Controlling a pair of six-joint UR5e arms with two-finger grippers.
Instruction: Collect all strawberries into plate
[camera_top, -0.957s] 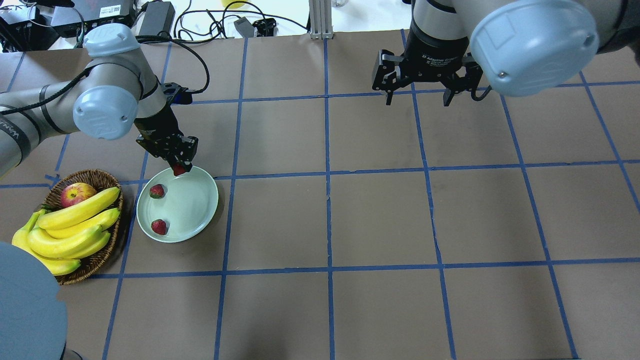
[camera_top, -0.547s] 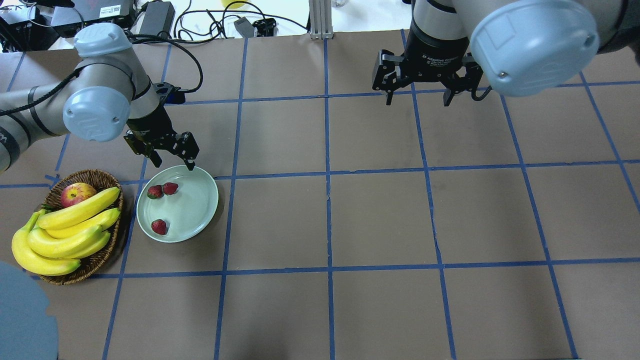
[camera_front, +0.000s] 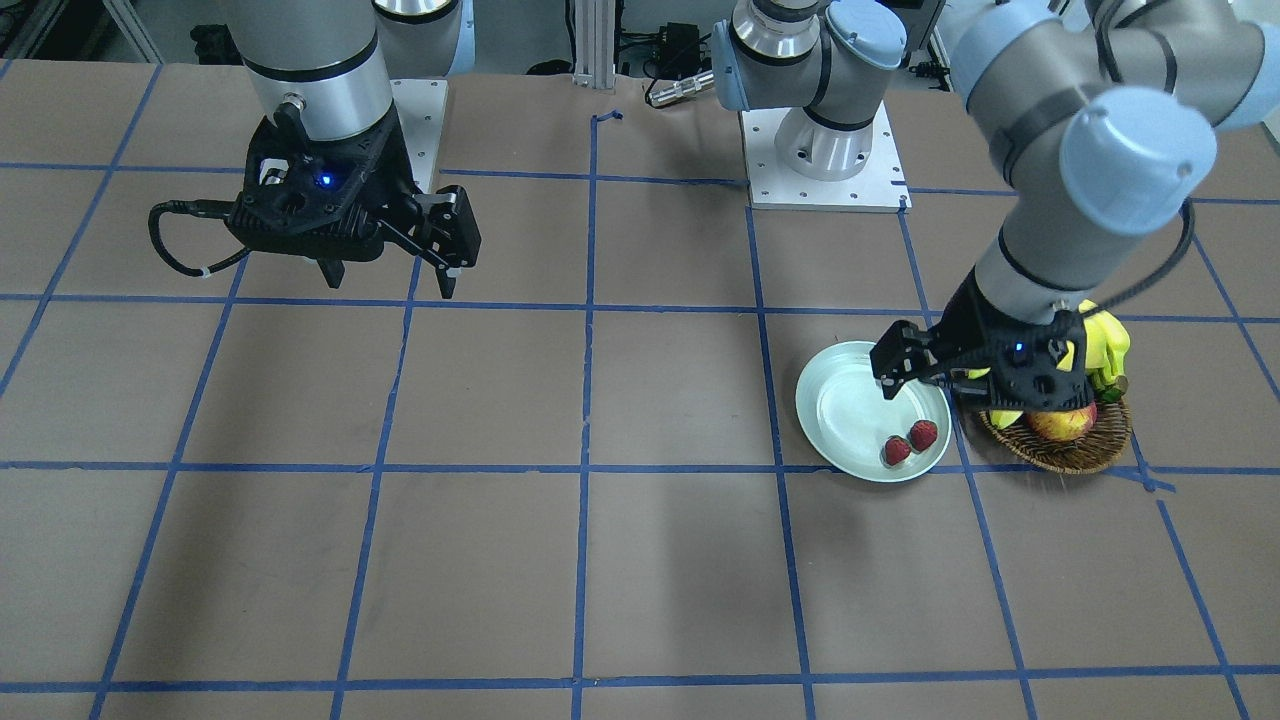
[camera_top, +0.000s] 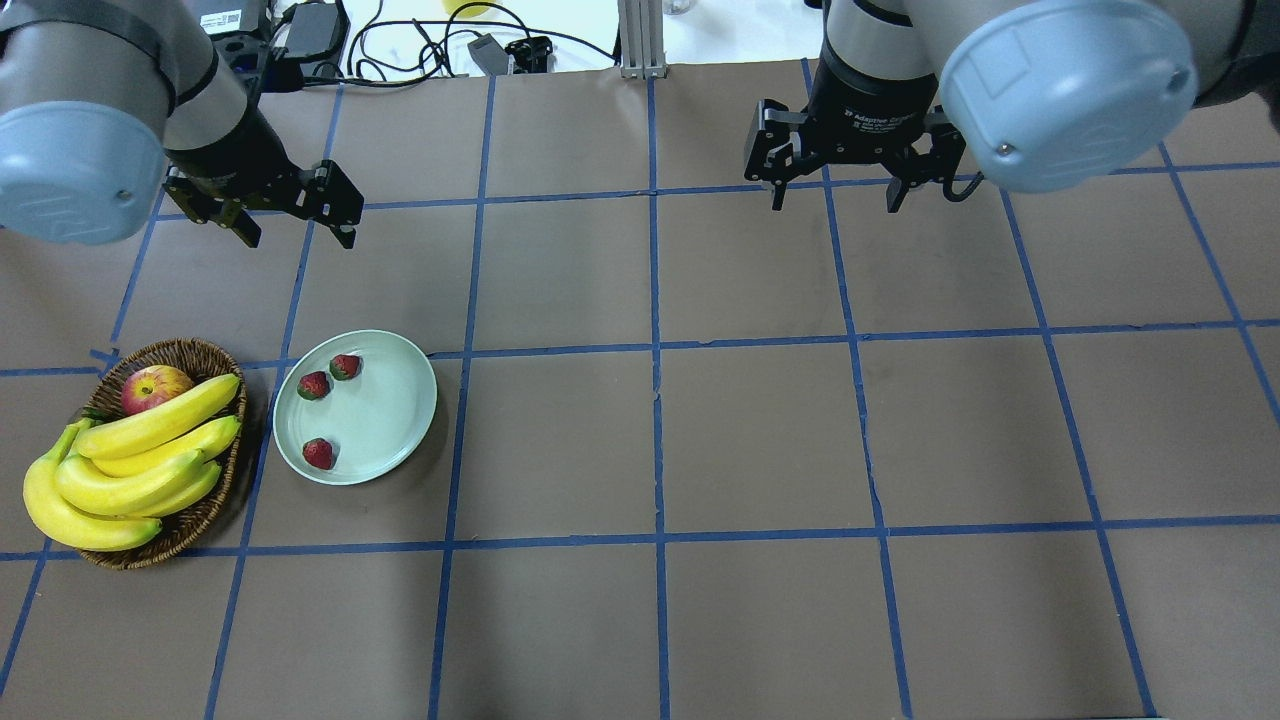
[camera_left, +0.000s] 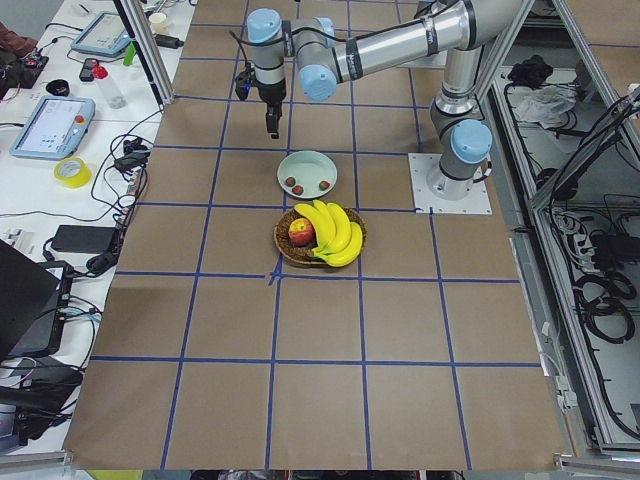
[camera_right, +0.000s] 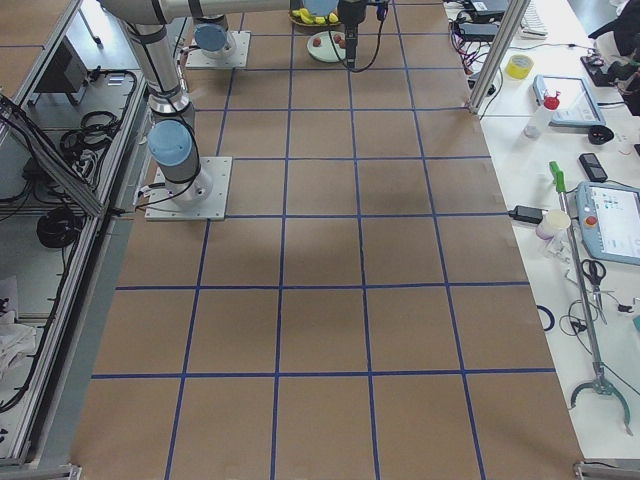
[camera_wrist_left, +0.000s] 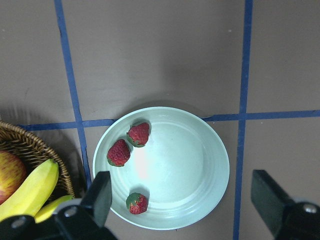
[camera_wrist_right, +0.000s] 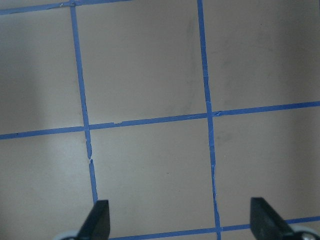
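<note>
The pale mint-green plate (camera_top: 388, 412) stands at the table's left, next to the basket. Three strawberries lie in it: two close together near its far rim (camera_top: 345, 366) (camera_top: 313, 385) and one near its front (camera_top: 318, 453). The left wrist view shows the plate (camera_wrist_left: 185, 160) and all three berries (camera_wrist_left: 139, 134) (camera_wrist_left: 119, 152) (camera_wrist_left: 137, 203) from above. My left gripper (camera_top: 298, 238) is open and empty, raised well above the table beyond the plate. My right gripper (camera_top: 836, 205) is open and empty over bare table at the far right; its wrist view (camera_wrist_right: 181, 222) shows only paper and blue tape.
A brown wicker basket (camera_top: 195, 352) holds several bananas (camera_top: 140, 450) and a red-yellow apple (camera_top: 155, 388), just left of the plate. Brown paper with a blue tape grid covers the table. Cables and power bricks (camera_top: 315, 35) lie beyond the far edge.
My left gripper let the third strawberry go over the plate's far rim, opened, then rose almost straight up. The berry now lies beside another. The right arm has not moved.
</note>
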